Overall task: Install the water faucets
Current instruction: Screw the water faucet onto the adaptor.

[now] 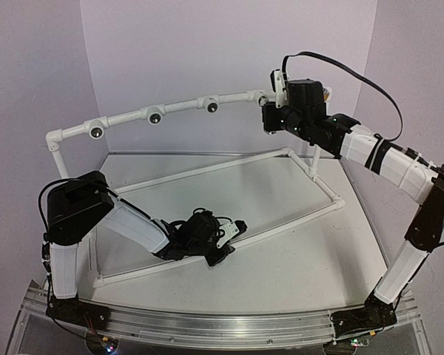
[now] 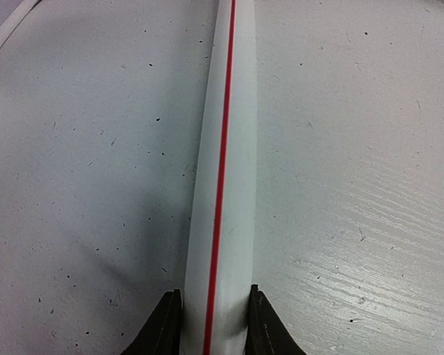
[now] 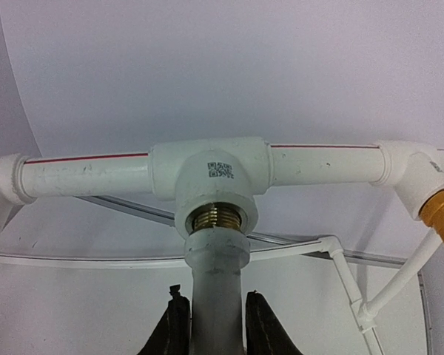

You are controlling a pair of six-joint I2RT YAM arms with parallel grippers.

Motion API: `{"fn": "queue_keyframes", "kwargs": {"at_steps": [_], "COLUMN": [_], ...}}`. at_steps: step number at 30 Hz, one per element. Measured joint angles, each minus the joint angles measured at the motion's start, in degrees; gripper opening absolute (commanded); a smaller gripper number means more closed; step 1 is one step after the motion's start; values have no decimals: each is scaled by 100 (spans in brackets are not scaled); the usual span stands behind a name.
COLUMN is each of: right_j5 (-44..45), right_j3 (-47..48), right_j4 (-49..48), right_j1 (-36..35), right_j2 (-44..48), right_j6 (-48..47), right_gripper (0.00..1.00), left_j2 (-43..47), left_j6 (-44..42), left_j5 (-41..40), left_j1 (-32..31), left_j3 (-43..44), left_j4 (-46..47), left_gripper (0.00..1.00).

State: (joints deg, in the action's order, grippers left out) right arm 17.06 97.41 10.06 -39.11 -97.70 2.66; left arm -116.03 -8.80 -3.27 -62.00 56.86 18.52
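- I see the counter [image 1: 296, 244] carrying the white pipe frame [image 1: 207, 170], with both arms reaching onto that frame.
- Right arm is raised to the right end of the frame's top rail [image 1: 126, 120]. Left arm is low, over the front of the frame.
- Left end effector [image 2: 213, 296] is pressed onto the base pipe [image 2: 226, 148], one finger on each side, touching it. The pipe runs straight ahead from between the fingers, with a red stripe along its top.
- Three tee sockets [image 1: 155, 116] with dark openings sit along the top rail, well to the left of the right end effector [image 3: 213, 296].
- Tee fitting [image 3: 211, 174] is directly ahead of the right end effector, printed code facing the wrist camera.
- White faucet [image 3: 216, 259] is pinched between the right fingers. Its far end sits against the brass socket [image 3: 216, 217] of that tee. I cannot tell how far it is threaded in.
- Yellow-orange faucet [image 3: 442, 222] is off to the right of the right end effector, coming down out of the elbow fitting [image 3: 411, 170] at the rail's end.
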Motion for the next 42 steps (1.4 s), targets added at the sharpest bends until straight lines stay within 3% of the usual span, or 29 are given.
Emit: {"fn": "queue_keyframes", "kwargs": {"at_steps": [13,31,42], "right_j5": [-501,-1194,-1330], "right_j3": [44,1105,1025], "right_j4": [107,1436,1300], "right_j1": [163,403,448], "right_j2": [-71,-156,-154], "right_j6": [718,1199,1508], "right_gripper": [0,0,0], "left_j2": [0,0,0], "left_j6": [0,0,0], "left_j5": [0,-8,-13], "left_j1": [0,-4,-7], "left_j3": [0,0,0], "left_j4": [2,2,2], "left_gripper": [0,0,0]}}
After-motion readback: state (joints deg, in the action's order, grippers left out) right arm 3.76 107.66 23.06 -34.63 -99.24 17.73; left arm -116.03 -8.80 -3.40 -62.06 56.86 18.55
